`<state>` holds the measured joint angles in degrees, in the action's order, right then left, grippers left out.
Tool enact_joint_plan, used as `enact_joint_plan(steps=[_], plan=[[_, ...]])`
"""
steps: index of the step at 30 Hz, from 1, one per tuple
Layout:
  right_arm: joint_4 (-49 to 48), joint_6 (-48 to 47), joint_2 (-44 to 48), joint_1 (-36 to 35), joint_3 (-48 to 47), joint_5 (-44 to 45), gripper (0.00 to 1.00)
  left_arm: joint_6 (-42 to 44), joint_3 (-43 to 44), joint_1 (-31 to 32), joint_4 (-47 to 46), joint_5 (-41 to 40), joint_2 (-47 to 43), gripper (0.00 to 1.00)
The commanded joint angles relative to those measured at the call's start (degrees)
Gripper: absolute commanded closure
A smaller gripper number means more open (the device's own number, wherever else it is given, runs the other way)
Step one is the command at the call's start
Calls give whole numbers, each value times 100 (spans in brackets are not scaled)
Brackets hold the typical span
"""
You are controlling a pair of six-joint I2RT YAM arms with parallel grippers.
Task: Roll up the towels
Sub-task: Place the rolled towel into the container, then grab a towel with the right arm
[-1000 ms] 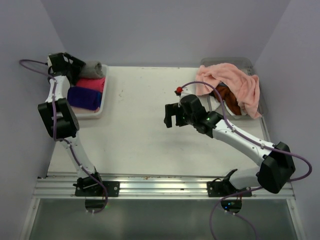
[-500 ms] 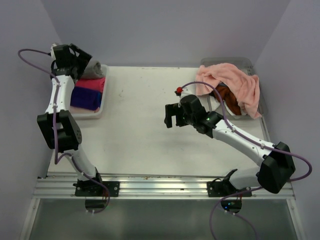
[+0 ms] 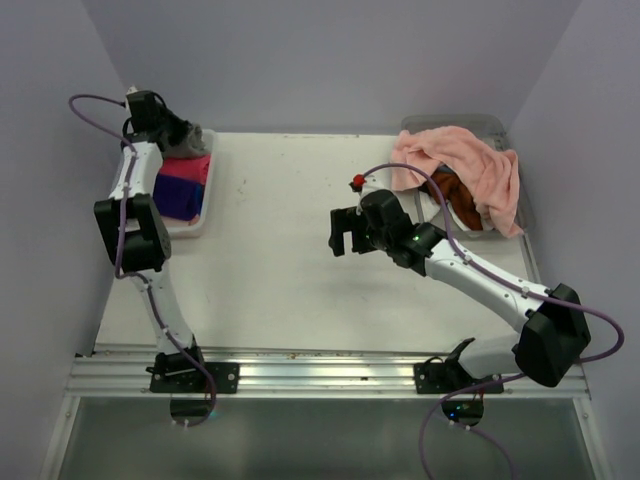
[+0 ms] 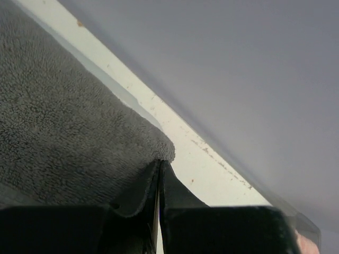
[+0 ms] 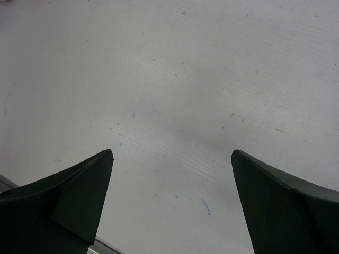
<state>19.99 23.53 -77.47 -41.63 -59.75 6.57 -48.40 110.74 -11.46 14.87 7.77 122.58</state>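
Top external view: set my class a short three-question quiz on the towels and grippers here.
1. True or false: the right gripper is open above bare table.
2. Which towel drapes over the right-hand bin? A teal, B salmon pink, C white.
3. Fill in: the left gripper is shut at the edge of the ____ towel.
Key: 1 true. 2 B, the salmon pink towel. 3 the grey towel.

This looks like a robot test lab. Two robot arms are bolted to a metal rail at the near edge of a white tabletop. Plain pale walls box it in on three sides. Purple cables run along the arms. Towels lie in trays at the far corners.
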Motion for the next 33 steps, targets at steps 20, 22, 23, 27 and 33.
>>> enact_joint_plan(steps=[20,22,23,27,33], plan=[[1156,-252,13,504,-924,2499,2,656,28,320,279,322,-1227,84],[1191,-209,-31,804,-1047,2333,2,831,-235,521,314,226,-1543,80],[1244,-147,-101,1118,-1091,2244,2,1006,-289,618,506,155,-1632,78],[1429,116,-364,1937,-1355,1998,3,1377,-903,1128,692,-100,-2097,75],[1411,784,-997,3362,-1838,1058,7,1281,-2634,2235,271,31,-2845,61]])
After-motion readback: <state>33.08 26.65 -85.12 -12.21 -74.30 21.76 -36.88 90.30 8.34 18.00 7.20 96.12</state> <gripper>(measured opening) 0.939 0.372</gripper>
